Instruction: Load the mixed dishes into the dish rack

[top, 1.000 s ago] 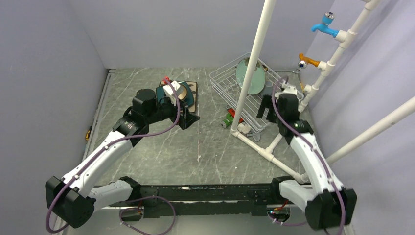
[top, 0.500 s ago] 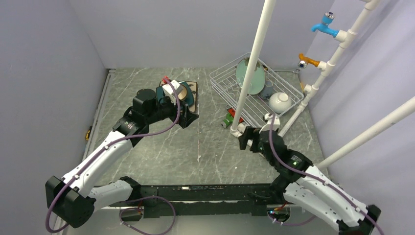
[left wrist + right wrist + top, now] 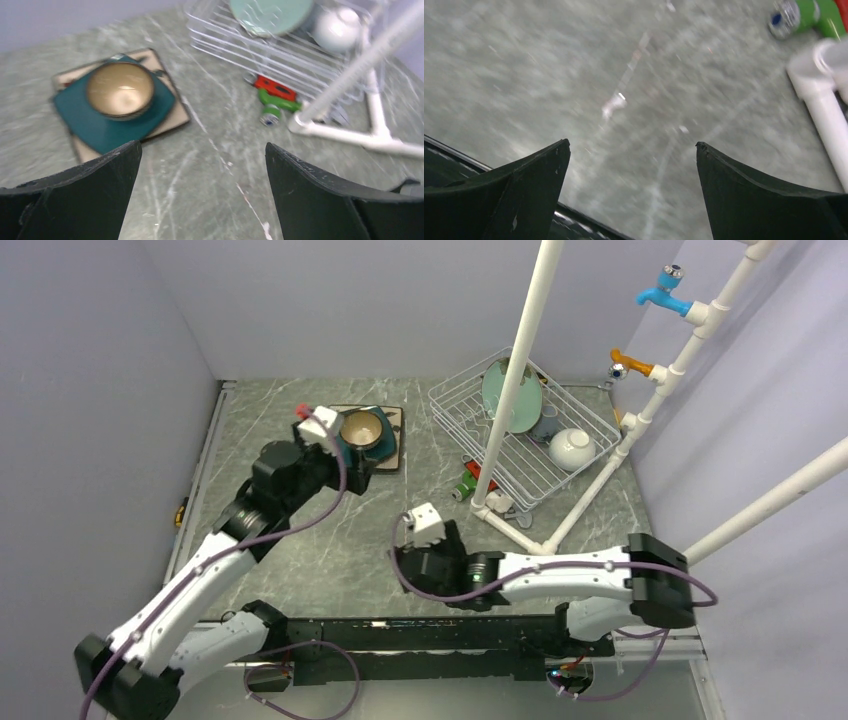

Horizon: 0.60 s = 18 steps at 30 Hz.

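The brown glazed bowl (image 3: 362, 428) (image 3: 120, 89) sits on the teal square plate (image 3: 100, 125), which lies on the cream square plate (image 3: 172, 116) at the back left. My left gripper (image 3: 352, 466) (image 3: 202, 150) hangs open, drawn back just in front of this stack and apart from it. The dish rack (image 3: 470, 400) (image 3: 235, 42) holds the mint-green plate (image 3: 510, 395) (image 3: 272, 11) upright, the mug (image 3: 546, 423) and the white bowl (image 3: 572, 448) (image 3: 337, 27). Over bare table at the front middle my right gripper (image 3: 402, 558) (image 3: 631, 147) is open with nothing between its fingers.
A small red item (image 3: 274, 87) and a green item (image 3: 466, 487) (image 3: 277, 106) (image 3: 809, 15) lie in front of the rack. The white pipe frame (image 3: 515, 360) (image 3: 824, 100) stands over the rack's near side. A black rail (image 3: 454, 155) runs along the near table edge.
My right arm has swung from the rack's right end down to the front middle; the white bowl stays in the rack. The left gripper has pulled back, uncovering the brown bowl.
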### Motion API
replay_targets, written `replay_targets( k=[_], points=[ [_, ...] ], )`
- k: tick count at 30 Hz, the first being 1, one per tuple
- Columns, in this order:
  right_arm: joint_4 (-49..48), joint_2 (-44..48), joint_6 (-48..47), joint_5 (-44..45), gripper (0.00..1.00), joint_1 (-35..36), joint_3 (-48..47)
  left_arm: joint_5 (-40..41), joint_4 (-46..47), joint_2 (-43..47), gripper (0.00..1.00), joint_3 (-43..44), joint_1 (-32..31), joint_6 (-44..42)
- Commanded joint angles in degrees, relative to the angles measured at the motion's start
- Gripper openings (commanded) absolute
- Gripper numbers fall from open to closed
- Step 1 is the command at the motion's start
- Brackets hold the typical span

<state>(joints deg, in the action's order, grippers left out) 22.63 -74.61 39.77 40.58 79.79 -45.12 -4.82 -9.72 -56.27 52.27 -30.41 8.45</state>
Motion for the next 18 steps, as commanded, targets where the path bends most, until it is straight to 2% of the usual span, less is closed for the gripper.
replay_targets(
  k=[1, 4, 8, 11, 14, 18],
  points=[
    [-12.76, -6.88, -6.29, 1.63, 0.98, -2.40, -10.50, 21.56, 5.95, 11.55, 0.99, -4.92, -0.10, 2.20],
    [-18.94, -11.37, -5.04, -5.86, 0.97, -8.03, -13.88, 33.92, 5.99, 17.11, 0.99, -6.92, -0.10, 3.59],
    [-12.34, -21.09, 1.91, -2.60, 0.96, -14.80, -26.93, 43.23, 6.08, 22.55, 0.99, -8.02, -0.09, 3.95],
    [-11.67, -28.48, 2.63, 2.74, 0.95, -17.52, -35.75, 43.58, 7.83, 24.98, 0.99, -9.15, 0.03, 3.00],
    [-13.82, -36.22, -0.68, 10.37, 0.94, -19.30, -44.31, 41.39, 7.71, 25.02, 0.99, -8.84, 0.47, 3.20],
    [-11.02, -45.27, -1.57, 10.71, 0.93, -24.13, -57.42, 39.75, 6.37, 23.08, 1.00, -7.62, 0.88, 3.34]
  ],
)
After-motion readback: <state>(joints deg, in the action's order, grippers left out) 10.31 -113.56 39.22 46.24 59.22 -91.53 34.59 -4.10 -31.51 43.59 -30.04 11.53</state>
